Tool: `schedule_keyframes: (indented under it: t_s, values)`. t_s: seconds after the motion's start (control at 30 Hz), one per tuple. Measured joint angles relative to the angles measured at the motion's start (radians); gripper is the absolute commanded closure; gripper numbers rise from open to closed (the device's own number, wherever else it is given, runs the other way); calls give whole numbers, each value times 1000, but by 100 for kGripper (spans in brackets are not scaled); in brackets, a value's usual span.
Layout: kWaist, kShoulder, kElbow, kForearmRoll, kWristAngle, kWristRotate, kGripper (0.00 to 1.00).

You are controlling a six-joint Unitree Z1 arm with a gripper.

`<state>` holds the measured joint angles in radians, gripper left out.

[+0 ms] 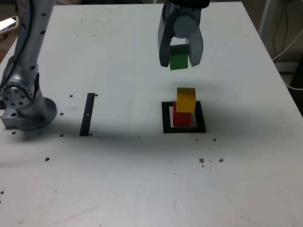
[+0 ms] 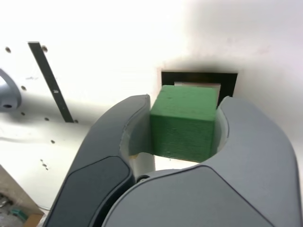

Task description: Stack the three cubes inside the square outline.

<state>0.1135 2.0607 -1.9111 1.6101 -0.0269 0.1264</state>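
My gripper [image 1: 180, 60] hangs in the air, shut on the green cube [image 1: 179, 58], which fills the space between the two fingers in the wrist view [image 2: 184, 122]. Below it in the exterior view, the yellow cube [image 1: 185, 100] sits on the red cube [image 1: 180, 117], slightly askew. That pair stands inside the black square outline [image 1: 165, 118]. The held green cube is above and a little behind the yellow one, with a clear gap between them. In the wrist view the square outline [image 2: 227, 80] shows just past the green cube, which hides the stack.
A thin black strip [image 1: 87, 114] lies flat at the exterior view's left of the outline. The arm's grey base [image 1: 23, 104] stands at the far left edge. Small dark specks dot the white table [image 1: 142, 179]. Cables hang off the table's right side.
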Motion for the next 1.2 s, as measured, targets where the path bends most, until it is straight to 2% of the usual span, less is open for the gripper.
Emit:
schedule_keyframes:
  t_s: [0.53, 1.2]
  values:
    - [-165, -9, 6, 0, 0, -74, 70]
    - [-205, 46, -28, 0, 1, -83, 70]
